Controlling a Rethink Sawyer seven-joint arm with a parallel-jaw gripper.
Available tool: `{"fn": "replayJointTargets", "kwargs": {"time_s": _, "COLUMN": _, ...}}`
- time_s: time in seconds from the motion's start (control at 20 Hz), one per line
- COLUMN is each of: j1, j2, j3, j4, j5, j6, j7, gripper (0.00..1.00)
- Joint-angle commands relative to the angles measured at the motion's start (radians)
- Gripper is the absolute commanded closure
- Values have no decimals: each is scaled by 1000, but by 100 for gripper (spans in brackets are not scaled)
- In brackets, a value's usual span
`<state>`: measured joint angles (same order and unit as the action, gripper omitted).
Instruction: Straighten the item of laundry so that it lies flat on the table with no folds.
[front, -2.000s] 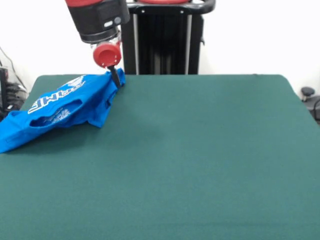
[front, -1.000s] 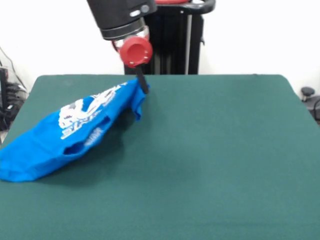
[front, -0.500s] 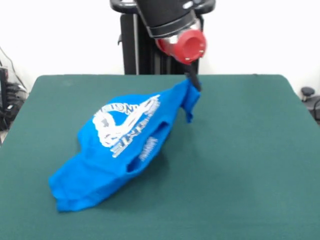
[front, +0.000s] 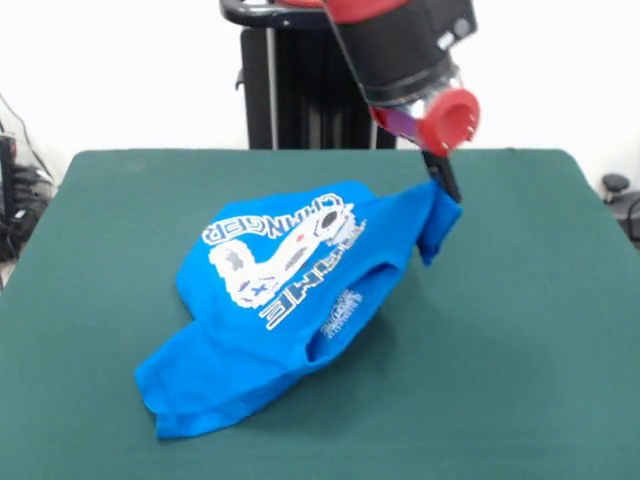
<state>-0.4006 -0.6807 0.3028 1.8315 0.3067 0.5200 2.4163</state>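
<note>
Front view shows the hand (front: 447, 187) pinched shut on one edge of the blue T-shirt (front: 290, 300), holding that corner lifted above the desk (front: 520, 350) while the rest of the cloth trails down and lies bunched toward the middle-left of the green surface. The likely trouble is the grip: only a small bit of fabric sits between the dark fingers, so a hard pull could let it slip free and drop the shirt in a heap. The lower end is doubled over itself, with the print wrinkled, and dragging may only carry those folds along instead of opening them. The arm comes down from the top of the picture, tilted, its red disc just above the fingers, over the far right part of the desk.
</note>
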Motion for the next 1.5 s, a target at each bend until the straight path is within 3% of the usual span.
{"fn": "replayJointTargets", "kwargs": {"time_s": 0.05, "j1": 45, "j2": 197, "j3": 24, "j4": -61, "j5": -3, "j6": -137, "j7": 77, "gripper": 100}}
{"fn": "replayJointTargets", "kwargs": {"time_s": 0.3, "j1": -8, "j2": 175, "j3": 124, "j4": -2, "j5": 32, "j6": -128, "j7": 53, "gripper": 100}}
{"fn": "replayJointTargets", "kwargs": {"time_s": 0.9, "j1": 52, "j2": 117, "j3": 188, "j4": 72, "j5": 126, "j6": -172, "j7": 192, "gripper": 100}}
{"fn": "replayJointTargets", "kwargs": {"time_s": 1.1, "j1": 24, "j2": 93, "j3": 250, "j4": 124, "j5": 161, "j6": -183, "j7": 192, "gripper": 100}}
{"fn": "replayJointTargets", "kwargs": {"time_s": 1.25, "j1": -45, "j2": 99, "j3": 351, "j4": 180, "j5": 193, "j6": -201, "j7": 171, "gripper": 100}}
{"fn": "replayJointTargets", "kwargs": {"time_s": 1.5, "j1": -29, "j2": 93, "j3": 350, "j4": 194, "j5": 205, "j6": -225, "j7": 195, "gripper": 100}}
